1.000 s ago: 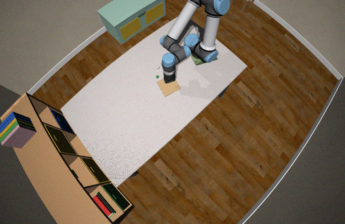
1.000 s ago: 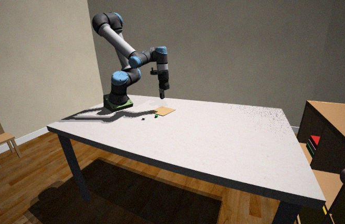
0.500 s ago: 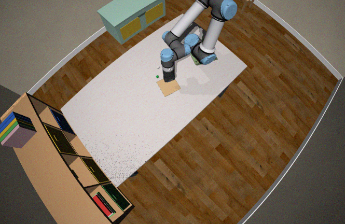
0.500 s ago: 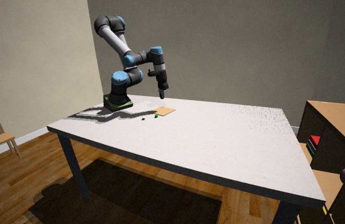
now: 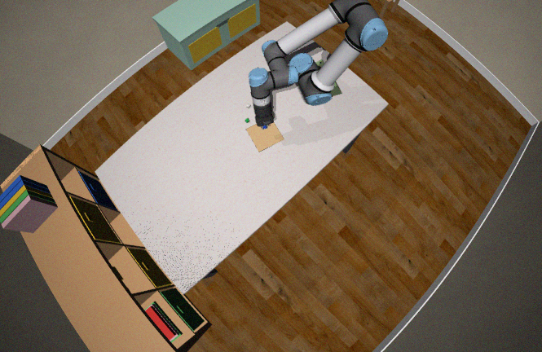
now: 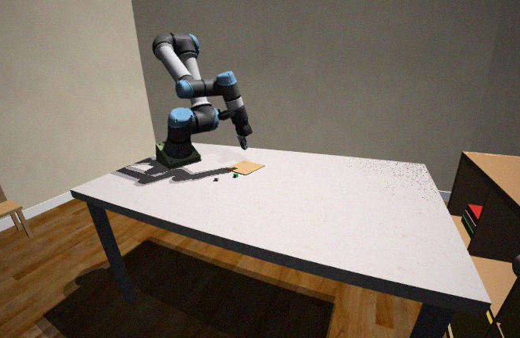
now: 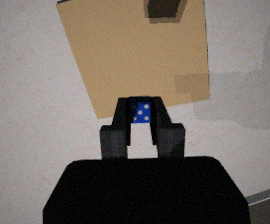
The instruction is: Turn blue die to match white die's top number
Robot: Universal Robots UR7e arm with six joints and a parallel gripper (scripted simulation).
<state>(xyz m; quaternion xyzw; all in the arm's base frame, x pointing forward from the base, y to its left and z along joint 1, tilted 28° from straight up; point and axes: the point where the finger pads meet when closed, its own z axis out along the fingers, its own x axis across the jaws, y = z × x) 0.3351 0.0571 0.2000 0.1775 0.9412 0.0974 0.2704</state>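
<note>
My gripper [image 7: 139, 111] [image 6: 244, 148] is shut on the blue die [image 7: 142, 113] [image 5: 264, 127] and holds it in the air above the table. The gripper is tilted. The die face turned to the wrist view shows white pips, at least three; its other faces are hidden or too small to read. The tan mat [image 5: 261, 142] [image 6: 250, 167] [image 7: 131, 55] lies flat on the table. The white die [image 5: 248, 106] [image 6: 216, 179] lies on the table off the mat; its top number is too small to read.
A green die [image 5: 247, 121] [image 6: 235, 174] lies on the table just off the mat, between the mat and the white die. The arm's shadow falls across a corner of the mat. The robot's base [image 6: 177, 159] stands at the table's end, and a shelf [image 5: 59, 265] stands at the opposite end.
</note>
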